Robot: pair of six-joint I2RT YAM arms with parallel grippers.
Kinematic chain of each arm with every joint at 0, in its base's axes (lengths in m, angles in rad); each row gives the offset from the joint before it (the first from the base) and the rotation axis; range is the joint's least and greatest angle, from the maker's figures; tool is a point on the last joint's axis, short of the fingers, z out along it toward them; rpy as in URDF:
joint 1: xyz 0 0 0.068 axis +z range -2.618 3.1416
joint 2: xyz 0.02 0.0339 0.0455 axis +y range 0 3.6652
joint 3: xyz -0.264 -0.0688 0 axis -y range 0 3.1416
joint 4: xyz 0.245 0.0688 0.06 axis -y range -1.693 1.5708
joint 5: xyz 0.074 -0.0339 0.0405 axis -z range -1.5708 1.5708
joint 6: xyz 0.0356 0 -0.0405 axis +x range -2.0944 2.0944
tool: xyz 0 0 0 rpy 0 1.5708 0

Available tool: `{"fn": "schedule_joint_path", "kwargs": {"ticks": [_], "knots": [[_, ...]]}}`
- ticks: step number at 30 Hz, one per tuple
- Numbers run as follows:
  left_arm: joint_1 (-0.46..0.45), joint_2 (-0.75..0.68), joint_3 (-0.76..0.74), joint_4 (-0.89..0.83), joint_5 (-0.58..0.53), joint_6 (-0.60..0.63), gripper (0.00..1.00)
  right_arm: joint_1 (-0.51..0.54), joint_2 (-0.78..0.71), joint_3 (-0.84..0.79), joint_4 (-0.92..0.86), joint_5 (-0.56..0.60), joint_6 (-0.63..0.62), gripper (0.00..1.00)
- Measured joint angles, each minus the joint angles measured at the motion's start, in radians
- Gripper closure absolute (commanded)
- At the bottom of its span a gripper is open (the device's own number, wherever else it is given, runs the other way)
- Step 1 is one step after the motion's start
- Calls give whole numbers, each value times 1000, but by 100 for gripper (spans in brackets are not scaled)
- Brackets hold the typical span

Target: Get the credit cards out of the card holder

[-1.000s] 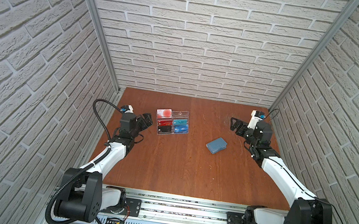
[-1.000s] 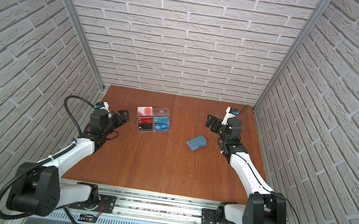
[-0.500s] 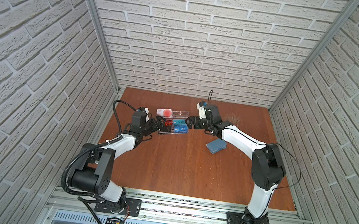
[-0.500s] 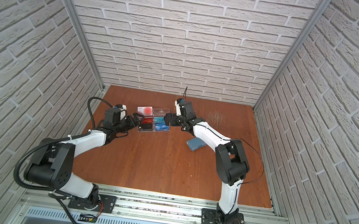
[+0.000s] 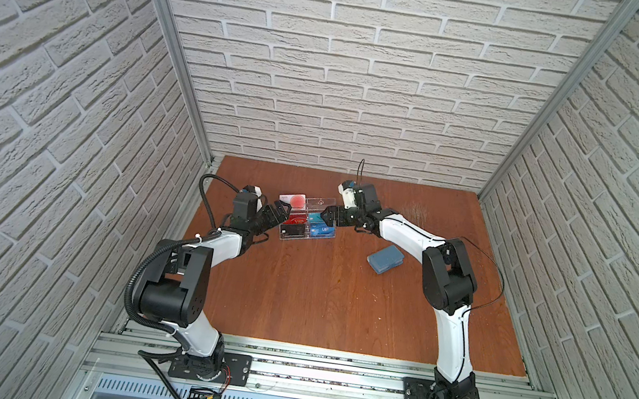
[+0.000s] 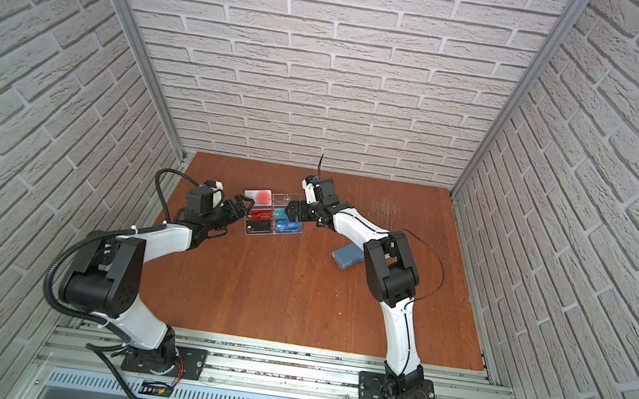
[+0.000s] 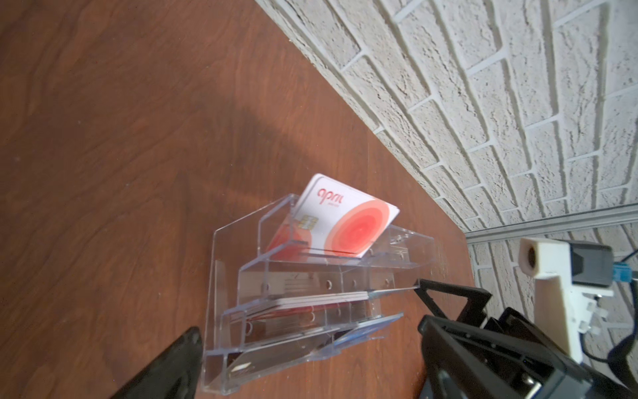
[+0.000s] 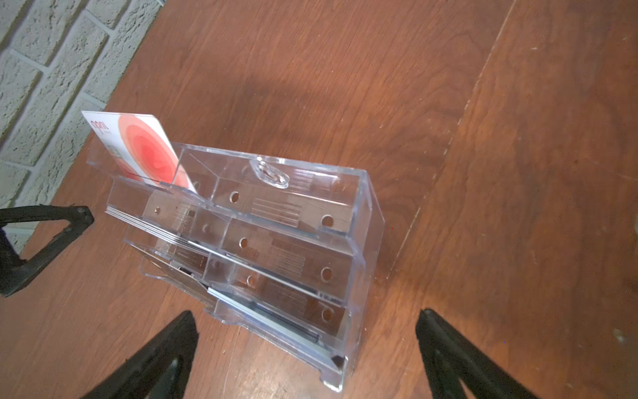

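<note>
Left and right jaws gape wide, holding nothing (flanking the clear rack (image 5: 321, 203); card holder (image 5: 385, 259) apart).

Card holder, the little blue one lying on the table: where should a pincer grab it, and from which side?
Probably from straight above, pinching across its two long edges. The card holder lies flat and closed on the table, so its broad faces cannot be pinched; only the thin sides are free.
</note>
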Motion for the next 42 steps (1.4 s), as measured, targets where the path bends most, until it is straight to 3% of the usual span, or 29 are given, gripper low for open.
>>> {"fn": "schedule_joint_path", "kwargs": {"ticks": [18,29,42], "knots": [[-23,190,119,132,58,-7,2,0,67,58,48,-85,36,0],[-40,156,93,113,24,14,2,14,64,42,73,-70,63,0],[-41,49,51,24,-10,66,2,68,-27,-110,115,-30,138,0]]}}
